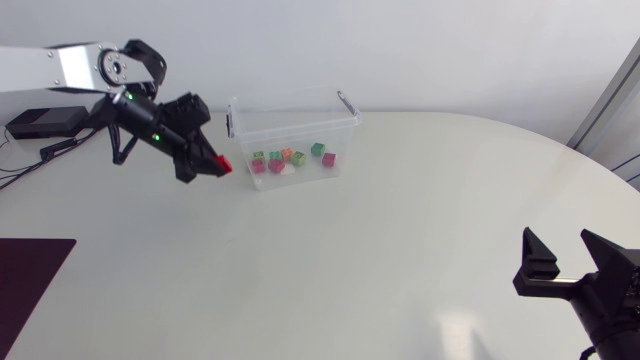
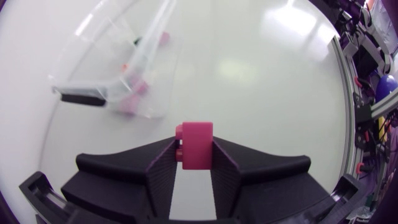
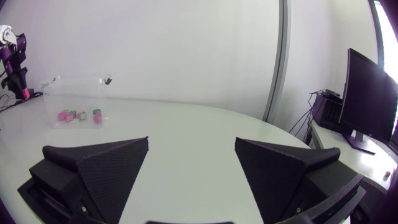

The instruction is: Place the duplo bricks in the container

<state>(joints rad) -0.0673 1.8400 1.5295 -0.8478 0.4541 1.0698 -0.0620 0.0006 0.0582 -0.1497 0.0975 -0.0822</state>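
Note:
A clear plastic container [image 1: 345, 122] stands at the back of the table, with several coloured duplo bricks [image 1: 290, 158] lying in it. My left gripper [image 1: 222, 165] hovers just left of the container, shut on a red duplo brick [image 1: 226, 164]. In the left wrist view that brick [image 2: 194, 144] sits clamped between the two black fingers, with the container [image 2: 118, 74] ahead of them. My right gripper [image 1: 557, 262] stands open at the table's near right, nothing between its fingers [image 3: 99, 168]. From there the container [image 3: 78, 87] shows far across the table.
A dark mat [image 1: 28, 272] lies at the table's near left edge. A black box [image 1: 45, 122] with cables sits at the far left behind my left arm. White tabletop [image 1: 380, 250] stretches between the container and my right gripper.

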